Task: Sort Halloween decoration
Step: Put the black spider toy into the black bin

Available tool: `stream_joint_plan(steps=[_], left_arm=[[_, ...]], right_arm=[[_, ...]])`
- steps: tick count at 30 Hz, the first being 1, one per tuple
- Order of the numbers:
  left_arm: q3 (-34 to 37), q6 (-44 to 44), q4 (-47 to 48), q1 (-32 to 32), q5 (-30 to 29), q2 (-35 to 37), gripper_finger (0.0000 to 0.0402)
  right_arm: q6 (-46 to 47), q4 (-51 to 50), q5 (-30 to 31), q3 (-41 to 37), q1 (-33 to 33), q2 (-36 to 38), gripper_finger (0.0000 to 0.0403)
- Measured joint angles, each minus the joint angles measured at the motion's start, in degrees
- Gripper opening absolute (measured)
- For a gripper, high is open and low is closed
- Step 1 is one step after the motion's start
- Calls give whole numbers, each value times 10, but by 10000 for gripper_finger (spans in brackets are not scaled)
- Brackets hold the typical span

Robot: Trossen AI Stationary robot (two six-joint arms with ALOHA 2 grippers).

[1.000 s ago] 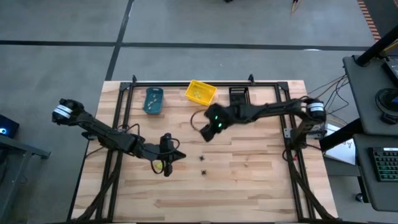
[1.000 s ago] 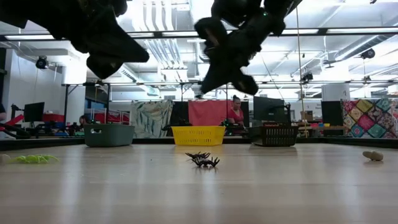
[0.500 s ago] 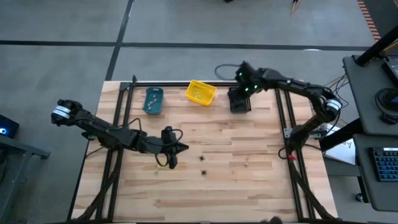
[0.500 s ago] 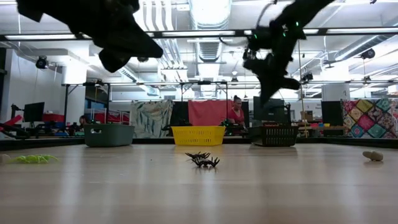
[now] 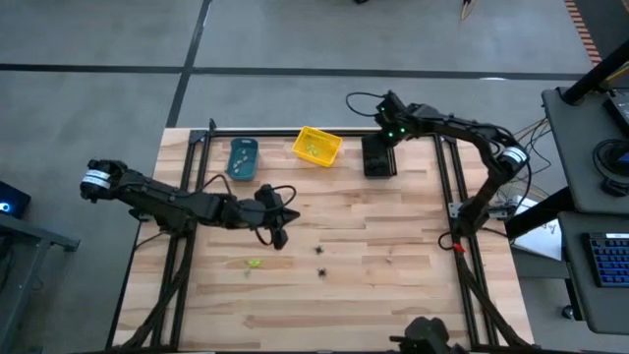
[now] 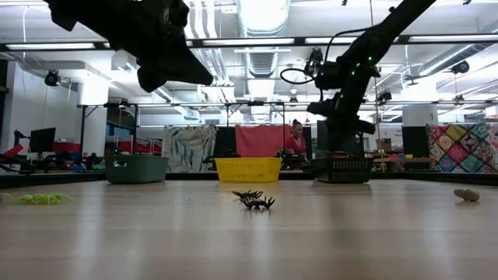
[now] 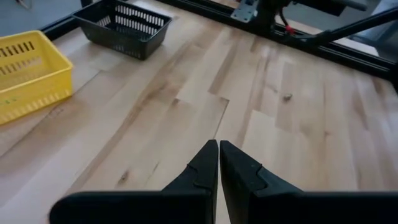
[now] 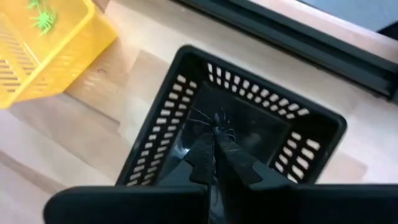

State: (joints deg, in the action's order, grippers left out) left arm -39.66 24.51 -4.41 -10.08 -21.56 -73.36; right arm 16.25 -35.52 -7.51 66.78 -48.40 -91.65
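My right gripper [image 8: 216, 142] hangs over the black bin [image 5: 378, 157] at the table's far edge, shut on a tiny black spider [image 8: 216, 119]. My left gripper [image 7: 219, 149] is shut and holds nothing; it hovers above the table's middle [image 5: 279, 222]. A yellow-green spider [image 5: 254, 263] lies flat on the wood just nearside of it. Two more black spiders [image 5: 322, 251] [image 5: 322, 272] rest on the table's middle, seen in the low view as one dark cluster [image 6: 254, 200]. A small pale trinket [image 6: 467, 194] lies toward the right. My right gripper pinches the black spider by its body [image 8: 217, 129] at the fingertips, coming from above and pointing down. The spider is lifted clear over the bin's inside, its thin legs [image 8: 205, 116] spread out past the fingertips.
The teal bin [image 5: 242, 159] and the yellow bin [image 5: 316, 146] stand left of the black bin along the far edge. Green spiders [image 8: 43, 18] lie in the yellow bin. Black frame rails [image 5: 187, 187] run down both table sides. People show in the room beyond.
My right gripper has travelled from above the table's middle to the far edge and come down over the black bin. My left gripper has risen and moved toward the far and right edges, away from the yellow-green spider, which has stayed on the wood.
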Motion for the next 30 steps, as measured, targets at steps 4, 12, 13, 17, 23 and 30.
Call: stream_joint_plan(steps=[4,12,13,17,23,30], left_arm=[[0,3,15,6,0,0,0],[0,5,36,9,1,0,0],[0,5,41,9,1,0,0],[0,5,57,10,26,0,0],[0,-27,75,9,81,-4,0],[0,-37,47,6,125,-28,4]], right_arm=[[2,19,0,0,0,-14,16],[3,18,0,-1,0,-24,74],[4,16,0,-1,0,-22,82],[14,11,-27,3,2,6,105],[53,-1,-49,2,52,83,113],[123,-2,-1,2,181,185,103]])
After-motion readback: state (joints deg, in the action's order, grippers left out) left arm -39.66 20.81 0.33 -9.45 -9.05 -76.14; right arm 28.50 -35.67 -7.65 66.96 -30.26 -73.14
